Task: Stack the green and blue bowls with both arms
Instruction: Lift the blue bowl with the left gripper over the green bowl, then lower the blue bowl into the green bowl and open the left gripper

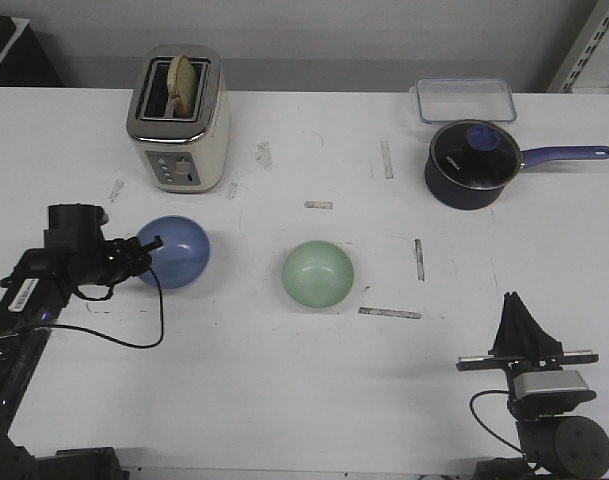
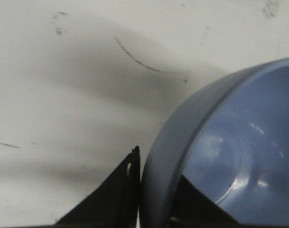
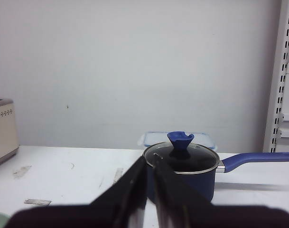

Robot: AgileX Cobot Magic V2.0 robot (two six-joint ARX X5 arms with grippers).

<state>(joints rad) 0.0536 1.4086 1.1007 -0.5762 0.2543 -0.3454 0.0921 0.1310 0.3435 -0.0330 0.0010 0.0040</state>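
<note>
The periwinkle blue bowl (image 1: 176, 252) is held above the white table left of centre. My left gripper (image 1: 152, 247) is at its left rim. In the left wrist view the blue bowl (image 2: 229, 147) has its wall pinched between the two black fingers (image 2: 118, 199), one outside and one inside, so the left gripper (image 2: 156, 187) is shut on the rim. The pale green bowl (image 1: 318, 274) sits upright at the table's middle, apart from both grippers. My right gripper (image 1: 515, 302) stands at the front right, shut on nothing; in the right wrist view the right gripper (image 3: 150, 164) points toward the saucepan.
A cream toaster (image 1: 179, 120) with a bread slice stands at the back left. A dark lidded saucepan (image 1: 471, 163) with a blue handle sits at the back right, also seen as the saucepan (image 3: 199, 178). Behind it lies a clear container (image 1: 465, 99). Tape strips mark the table.
</note>
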